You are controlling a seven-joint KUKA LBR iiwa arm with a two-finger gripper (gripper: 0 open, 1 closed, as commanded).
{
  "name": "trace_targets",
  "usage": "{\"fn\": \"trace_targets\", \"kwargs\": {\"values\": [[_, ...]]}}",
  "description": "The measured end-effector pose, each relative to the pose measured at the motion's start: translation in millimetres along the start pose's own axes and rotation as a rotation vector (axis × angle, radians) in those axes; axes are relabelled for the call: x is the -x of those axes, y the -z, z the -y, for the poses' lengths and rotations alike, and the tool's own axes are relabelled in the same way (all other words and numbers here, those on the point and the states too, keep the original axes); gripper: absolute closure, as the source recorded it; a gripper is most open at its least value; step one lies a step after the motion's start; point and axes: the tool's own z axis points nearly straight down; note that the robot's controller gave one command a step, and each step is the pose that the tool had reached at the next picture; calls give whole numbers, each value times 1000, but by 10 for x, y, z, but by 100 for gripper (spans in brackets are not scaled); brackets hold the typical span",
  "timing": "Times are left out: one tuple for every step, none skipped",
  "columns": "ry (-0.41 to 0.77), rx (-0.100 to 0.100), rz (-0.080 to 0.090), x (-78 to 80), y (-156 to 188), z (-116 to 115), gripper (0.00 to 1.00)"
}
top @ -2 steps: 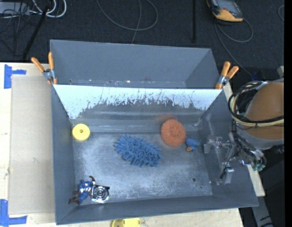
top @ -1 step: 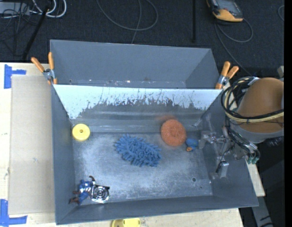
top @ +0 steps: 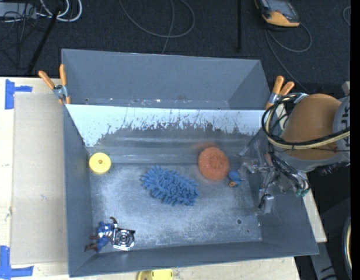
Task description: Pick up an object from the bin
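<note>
The arm reached into the grey metal bin (top: pixel 168 92) from the right, with its orange wrist cover (top: pixel 311 127) and looped cables (top: pixel 273 124) above the bin's right wall. The tool (top: pixel 265 202) hung low over the right side of the bin floor, close to that wall. Whether it was spread or pressed together could not be told from this angle.

Nearest to it, just to its left, lay a small blue piece (top: pixel 234 178), too small to name further. Right beside that piece, on its left, sat an orange round scrubber (top: pixel 213 164) with a rough surface, toward the back of the floor. Left of the scrubber and a little forward lay a blue chenille mop head (top: pixel 170 185) with many stubby tufts, in the middle of the bin. A yellow disc (top: pixel 100 163) lay flat near the left wall, well apart from the tool. In the front left corner lay a small blue and silver toy (top: pixel 112 237), its shape unclear. All five things rested on the bin floor, apart from the tool.
</note>
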Motion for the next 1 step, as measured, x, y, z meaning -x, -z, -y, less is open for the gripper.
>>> {"fn": "trace_targets", "kwargs": {"values": [[51,0,1,576,-8,28,0]]}}
